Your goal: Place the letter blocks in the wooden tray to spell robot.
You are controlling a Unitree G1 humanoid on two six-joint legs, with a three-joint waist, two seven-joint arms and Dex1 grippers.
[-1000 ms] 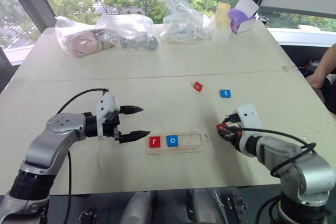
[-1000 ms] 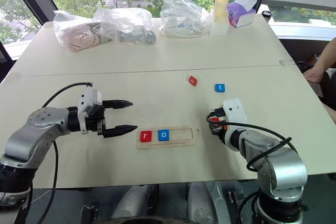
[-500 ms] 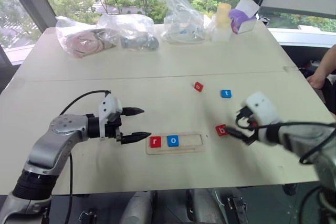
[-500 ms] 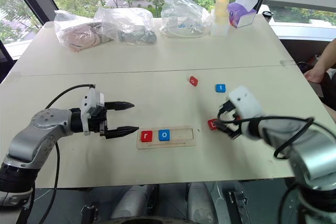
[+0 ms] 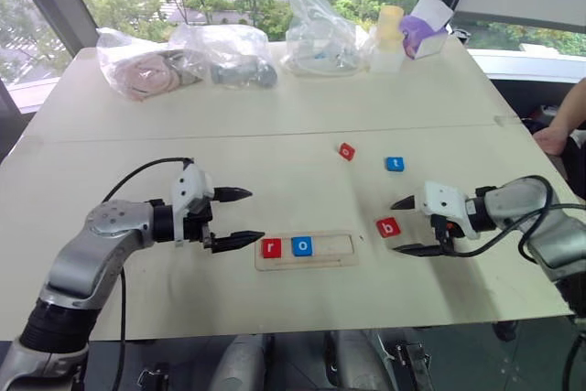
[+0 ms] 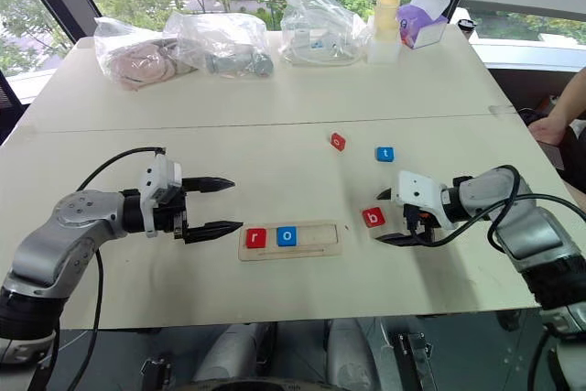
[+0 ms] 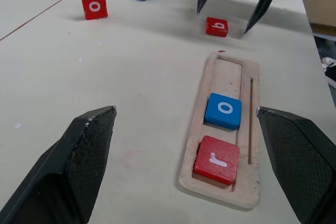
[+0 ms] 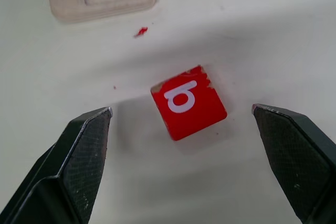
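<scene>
A wide pale counter (image 5: 275, 116) carries everything. Along its far edge lie clear plastic bags (image 5: 192, 59) with goods inside, and a yellow cup (image 5: 388, 27) stands beside a purple box (image 5: 423, 34).

Near the front edge lies the wooden tray (image 5: 307, 249), long and narrow. Its two left-hand slots hold a red r block (image 5: 270, 247) and, just apart from it, a blue o block (image 5: 301, 246); the rest of the tray is bare wood.

The left tool (image 5: 241, 217) hovers just beside the tray's left end, pointing toward it, its two black fingers spread wide and holding nothing.

The right tool (image 5: 410, 226) sits to the right of the tray, pointing back toward it, fingers also spread wide and empty. The red b block (image 5: 388, 226) lies flat on the counter just in front of this tool's fingertips, between the tool and the tray's right end, touching neither. In the right wrist view the block (image 8: 188, 102) rests in the gap between the two fingers, turned askew.

Farther back, well apart from both tools, lie a red o block (image 5: 346, 151) and a blue t block (image 5: 394, 164), near each other.
</scene>
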